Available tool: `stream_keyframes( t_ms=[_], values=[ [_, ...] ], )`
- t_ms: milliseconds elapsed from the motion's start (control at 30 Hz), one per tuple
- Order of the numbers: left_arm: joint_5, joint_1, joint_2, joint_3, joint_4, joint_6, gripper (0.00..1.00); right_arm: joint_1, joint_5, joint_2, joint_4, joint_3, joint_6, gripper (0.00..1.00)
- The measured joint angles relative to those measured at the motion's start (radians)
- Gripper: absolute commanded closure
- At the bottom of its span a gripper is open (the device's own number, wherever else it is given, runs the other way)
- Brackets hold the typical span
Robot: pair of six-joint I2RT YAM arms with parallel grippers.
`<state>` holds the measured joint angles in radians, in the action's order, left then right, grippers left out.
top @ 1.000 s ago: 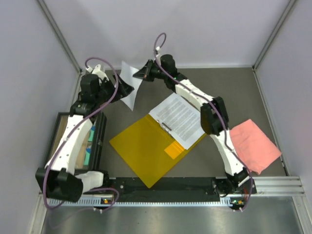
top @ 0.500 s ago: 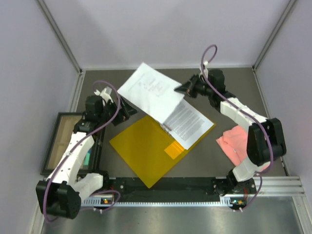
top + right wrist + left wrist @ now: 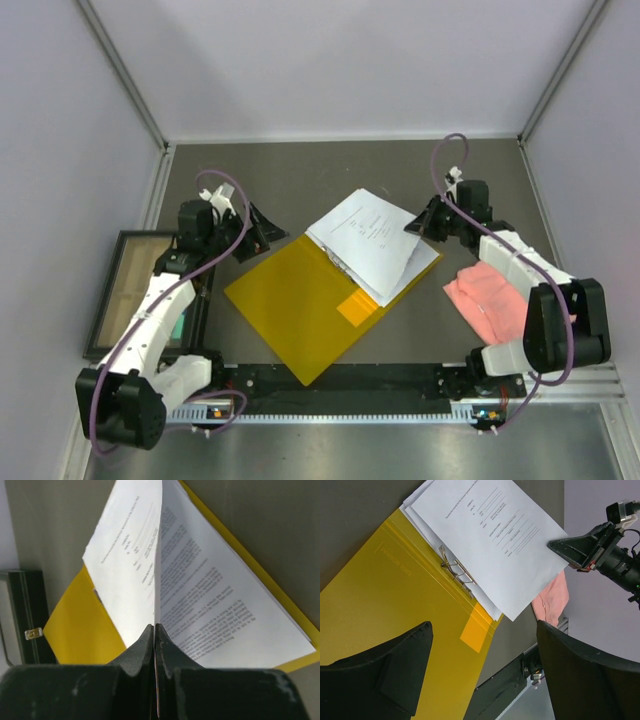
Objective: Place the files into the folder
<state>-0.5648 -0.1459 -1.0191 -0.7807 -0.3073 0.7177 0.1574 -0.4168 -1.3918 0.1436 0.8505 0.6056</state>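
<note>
The orange-yellow folder (image 3: 295, 305) lies open in the middle of the table, with its metal clip (image 3: 457, 573) at the spine. A stack of printed white files (image 3: 390, 268) lies on its right half. My right gripper (image 3: 413, 226) is shut on the right edge of one more sheet (image 3: 358, 225), holding it tilted just over the stack; the right wrist view shows the jaws (image 3: 156, 628) pinching that sheet (image 3: 132, 555). My left gripper (image 3: 268, 232) is open and empty just off the folder's far left edge, its fingers (image 3: 395, 665) spread wide.
The pink cloth (image 3: 500, 295) lies crumpled right of the folder, under my right arm. A black framed box (image 3: 125, 290) stands at the left edge beneath my left arm. Grey walls close in the back and sides.
The sheet, held at the back left by my right gripper, was carried right and down onto the stack. My left gripper drew back; my right gripper still holds the sheet.
</note>
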Motion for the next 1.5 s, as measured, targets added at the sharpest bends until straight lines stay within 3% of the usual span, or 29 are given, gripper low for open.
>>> stream_keyframes(
  t_ms=[567, 733, 1067, 1500],
  values=[
    [-0.008, -0.009, -0.040, 0.006, 0.018, -0.001, 0.12, -0.094, 0.018, -0.031, 0.036, -0.026, -0.154, 1.00],
    [-0.008, -0.013, -0.049, 0.006, 0.022, 0.000, 0.12, -0.097, -0.042, -0.079, 0.010, -0.026, -0.167, 1.00],
    [-0.007, -0.023, -0.059, 0.006, 0.024, 0.005, 0.12, -0.097, -0.119, -0.108, -0.058, -0.038, -0.157, 1.00],
    [-0.006, -0.046, -0.059, 0.006, 0.034, 0.016, 0.12, -0.095, -0.073, -0.094, -0.138, -0.129, -0.058, 1.00]
  ],
)
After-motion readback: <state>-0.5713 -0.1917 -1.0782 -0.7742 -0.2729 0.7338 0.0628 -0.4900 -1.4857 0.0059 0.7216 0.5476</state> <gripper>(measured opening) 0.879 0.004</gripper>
